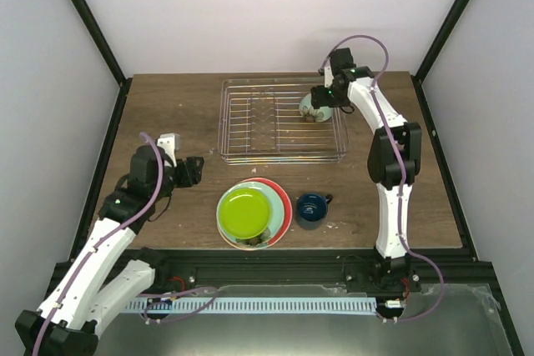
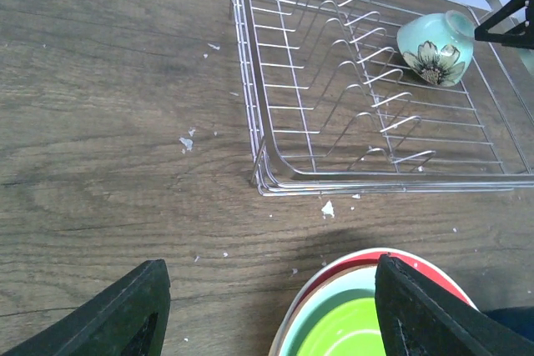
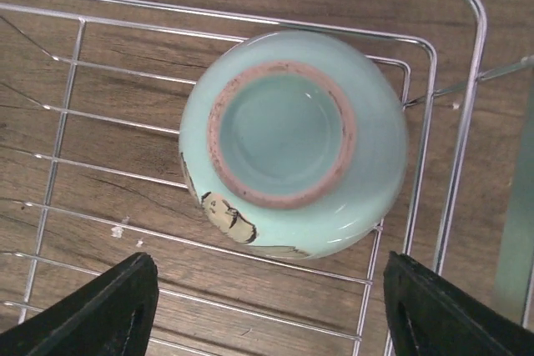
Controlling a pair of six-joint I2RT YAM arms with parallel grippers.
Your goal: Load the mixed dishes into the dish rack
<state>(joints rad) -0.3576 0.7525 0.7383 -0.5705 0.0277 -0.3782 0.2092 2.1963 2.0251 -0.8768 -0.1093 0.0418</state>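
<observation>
The pale mint-green bowl (image 1: 314, 107) lies upside down in the far right corner of the silver wire dish rack (image 1: 250, 152); its base faces the right wrist camera (image 3: 288, 135). My right gripper (image 3: 271, 310) is open just above it, holding nothing. The lime-green plate (image 1: 244, 212) lies on top of a stack over the red plate (image 1: 284, 206) near the front edge. The dark-blue mug (image 1: 311, 208) stands right of the stack. My left gripper (image 2: 267, 314) is open and empty, left of the stack, with its fingertips clear of the plates' rim (image 2: 334, 273).
The rack's upright dividers (image 2: 350, 97) fill its left and middle part. White crumbs (image 2: 328, 208) lie on the wood between the rack and the plates. The table's far edge meets black frame posts (image 1: 92, 22).
</observation>
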